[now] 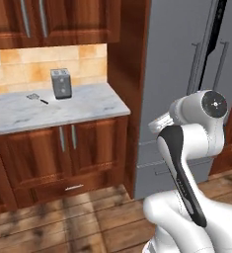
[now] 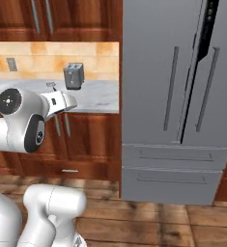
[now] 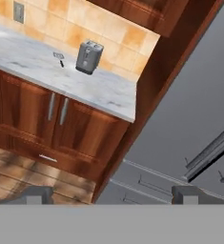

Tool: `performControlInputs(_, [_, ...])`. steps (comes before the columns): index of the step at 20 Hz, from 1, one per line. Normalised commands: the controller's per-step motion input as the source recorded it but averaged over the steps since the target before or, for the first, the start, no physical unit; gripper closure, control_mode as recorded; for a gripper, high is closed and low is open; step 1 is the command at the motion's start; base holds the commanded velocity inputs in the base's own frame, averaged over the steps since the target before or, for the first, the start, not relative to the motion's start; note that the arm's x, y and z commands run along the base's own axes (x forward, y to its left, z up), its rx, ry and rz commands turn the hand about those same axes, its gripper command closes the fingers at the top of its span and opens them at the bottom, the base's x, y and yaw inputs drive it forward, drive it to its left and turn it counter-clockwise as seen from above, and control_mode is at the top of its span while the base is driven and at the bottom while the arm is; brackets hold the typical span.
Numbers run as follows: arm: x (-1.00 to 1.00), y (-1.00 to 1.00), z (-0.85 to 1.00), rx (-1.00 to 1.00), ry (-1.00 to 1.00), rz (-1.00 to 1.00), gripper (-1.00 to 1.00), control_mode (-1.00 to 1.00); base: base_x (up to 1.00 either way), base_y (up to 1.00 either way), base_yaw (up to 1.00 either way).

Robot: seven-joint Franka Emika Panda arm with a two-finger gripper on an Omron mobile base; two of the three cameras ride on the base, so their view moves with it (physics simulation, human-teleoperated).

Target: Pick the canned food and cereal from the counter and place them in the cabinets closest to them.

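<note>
Meanwhile the gripper (image 3: 111, 194) hangs wide open off the counter (image 3: 108, 95) edge, toaster (image 3: 88, 57) well apart.

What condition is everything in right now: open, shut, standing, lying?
Toaster: upright on the counter.
Small utensil: lying flat beside the toaster.
Base cabinet doors: shut.
Wall cabinets: doors shut.
Fridge: doors and drawers shut.
Gripper: open, empty.
</note>
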Motion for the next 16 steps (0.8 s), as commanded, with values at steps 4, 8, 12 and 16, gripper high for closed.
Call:
performControlInputs(4, [0.0,0.0,0.0,0.0,0.0,0.0,-1.0,1.0,-0.25,0.94,-0.05])
performControlInputs(8, [0.0,0.0,0.0,0.0,0.0,0.0,-1.0,1.0,-0.24,0.95,-0.05])
performControlInputs(12, [0.0,0.0,0.0,0.0,0.0,0.0,-1.0,1.0,-0.23,0.97,-0.05])
performControlInputs(16, [0.0,0.0,0.0,0.0,0.0,0.0,-1.0,1.0,-0.22,0.93,-0.04])
